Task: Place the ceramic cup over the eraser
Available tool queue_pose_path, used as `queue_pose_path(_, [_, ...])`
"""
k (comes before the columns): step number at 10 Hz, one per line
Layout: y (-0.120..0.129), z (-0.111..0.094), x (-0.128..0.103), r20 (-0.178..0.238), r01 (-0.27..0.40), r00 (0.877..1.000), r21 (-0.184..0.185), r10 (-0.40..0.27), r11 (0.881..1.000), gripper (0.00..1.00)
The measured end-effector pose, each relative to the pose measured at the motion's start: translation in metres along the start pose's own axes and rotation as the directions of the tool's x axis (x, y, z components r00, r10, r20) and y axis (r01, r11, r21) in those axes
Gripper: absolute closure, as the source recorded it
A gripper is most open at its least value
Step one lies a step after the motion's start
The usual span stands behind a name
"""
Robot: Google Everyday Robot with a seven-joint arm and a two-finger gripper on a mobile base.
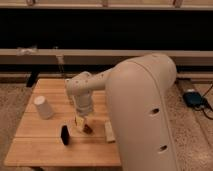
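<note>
The ceramic cup (44,107) is a small white tapered cup standing on the left part of the wooden table (35,150). The eraser (65,134), a small black block, stands upright nearer the table's front, to the right of the cup and apart from it. My gripper (81,123) hangs from the white arm (84,92) just right of the eraser, low over the table, pointing down. It is open and I see nothing held in it. The cup lies well to its left.
A dark red-brown oval thing (88,129) lies right beside the gripper's tip. A pale cream flat block (109,132) lies further right. The arm's large white body (145,115) hides the table's right side. A blue device (193,98) sits on the floor at right.
</note>
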Motion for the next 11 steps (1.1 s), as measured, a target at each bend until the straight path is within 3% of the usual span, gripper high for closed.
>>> queue_pose_path(7, [0.001, -0.001, 0.0, -0.001, 0.002, 1.0, -0.005, -0.002, 1.0, 0.2])
queue_pose_path(9, [0.01, -0.019, 0.001, -0.015, -0.001, 1.0, -0.043, 0.0, 0.999, 0.2])
queue_pose_path(11, [0.025, -0.056, 0.0, -0.028, 0.0, 1.0, -0.1, -0.002, 0.995, 0.2])
